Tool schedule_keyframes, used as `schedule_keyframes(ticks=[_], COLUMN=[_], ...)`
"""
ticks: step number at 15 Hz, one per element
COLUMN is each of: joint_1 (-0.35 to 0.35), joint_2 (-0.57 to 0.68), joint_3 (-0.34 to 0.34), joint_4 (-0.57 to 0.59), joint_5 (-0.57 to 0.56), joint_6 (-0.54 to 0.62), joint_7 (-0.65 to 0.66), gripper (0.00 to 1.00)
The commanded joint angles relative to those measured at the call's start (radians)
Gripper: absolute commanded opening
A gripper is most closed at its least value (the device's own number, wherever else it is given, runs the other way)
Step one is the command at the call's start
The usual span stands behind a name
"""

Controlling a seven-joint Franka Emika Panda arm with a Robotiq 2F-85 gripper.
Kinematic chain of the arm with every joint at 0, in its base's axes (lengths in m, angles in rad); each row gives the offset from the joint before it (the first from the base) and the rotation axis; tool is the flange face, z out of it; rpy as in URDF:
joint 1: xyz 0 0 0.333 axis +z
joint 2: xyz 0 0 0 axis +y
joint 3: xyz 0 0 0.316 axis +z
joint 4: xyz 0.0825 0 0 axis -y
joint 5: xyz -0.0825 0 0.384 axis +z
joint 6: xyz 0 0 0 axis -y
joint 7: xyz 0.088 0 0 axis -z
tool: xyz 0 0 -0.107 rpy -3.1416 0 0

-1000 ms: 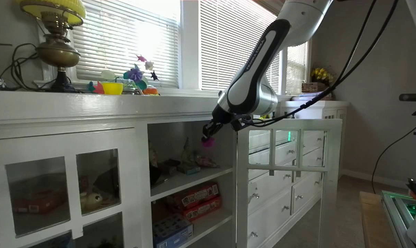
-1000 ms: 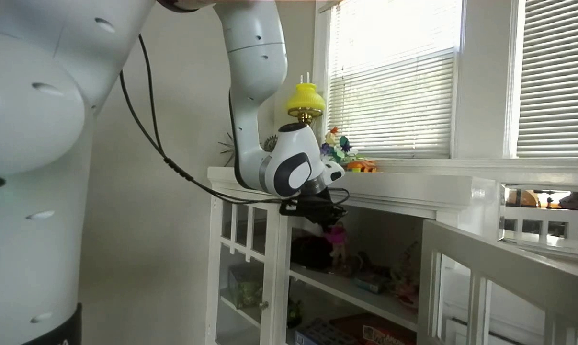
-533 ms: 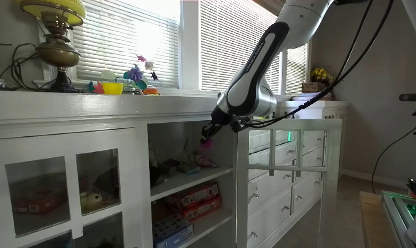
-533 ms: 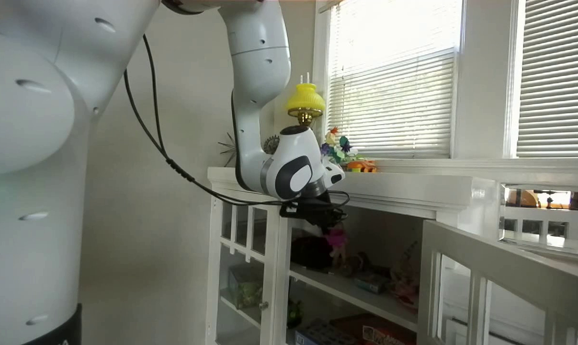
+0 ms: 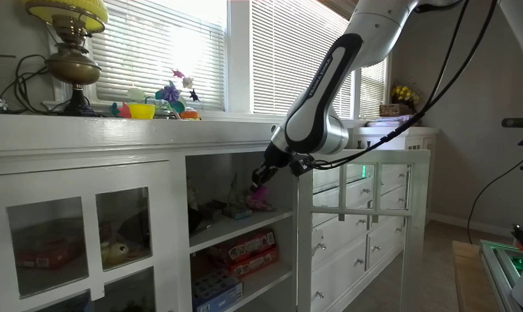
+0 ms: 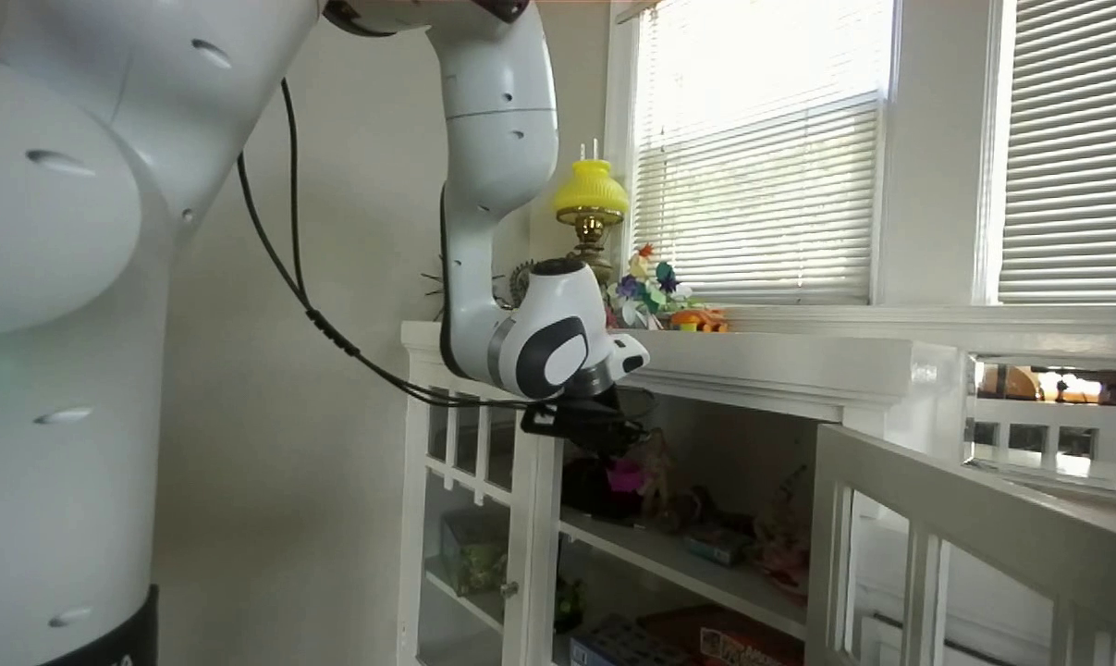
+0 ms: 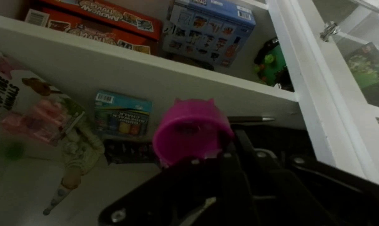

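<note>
From where I stand, the claw (image 5: 256,185) reaches slantwise down into the open white cabinet (image 5: 179,216), and it looks to be pinching a bright pink cup (image 7: 189,141) by one side of its rim. What counts is how that cup sits against the claw: just past the tips and off to one side, not squarely between them. In the wrist view its body lies on the side of the chalk box (image 7: 121,114), with a pen (image 7: 250,119) showing on the opposite side. Its mouth is turned back toward the claw, so its axis runs roughly along the claw's own reach. In both exterior views the cup hangs below the claw, seemingly above the upper inside surface (image 5: 233,229); I can't tell how high. A tan figure (image 6: 655,474) shows beside it, though I can't judge the depth between them. Farther along lie a doll (image 7: 73,169) in a pointed hat and a pink toy package (image 7: 35,106), while red boxes (image 5: 252,255) and a blue box (image 5: 218,290) sit one level down.
</note>
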Motion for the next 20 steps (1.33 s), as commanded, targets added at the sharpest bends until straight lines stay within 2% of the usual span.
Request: schedule_keyframes(ticks=[1,5,9,12,13,14,15,16,17,18,20], joint_1=[-0.061,-0.126,-0.222,-0.264,-0.250,-0.260,-0.289,-0.278,-0.286,-0.306,-0.309], joint_2=[0.073,0.161,0.257,0.322,0.336,0.358,0.383,0.397,0.417,0.437,0.466], joint_3=[0.059,0.092,0.138,0.159,0.123,0.129,0.166,0.140,0.146,0.173,0.166], joint_4=[0.018,0.063,0.150,0.223,0.246,0.272,0.293,0.318,0.340,0.356,0.391], joint_5=[-0.039,-0.074,-0.140,-0.175,-0.276,-0.305,-0.268,-0.351,-0.368,-0.337,-0.393], joint_6=[0.044,0.062,0.045,0.025,0.021,0.019,0.010,0.000,-0.008,-0.021,-0.039], joint_7=[-0.001,-0.016,-0.026,-0.044,0.045,0.044,-0.025,0.049,0.043,-0.015,0.025], gripper=[0.02,0.02,0.02,0.02,0.02,0.02,0.02,0.02,0.02,0.02,0.02])
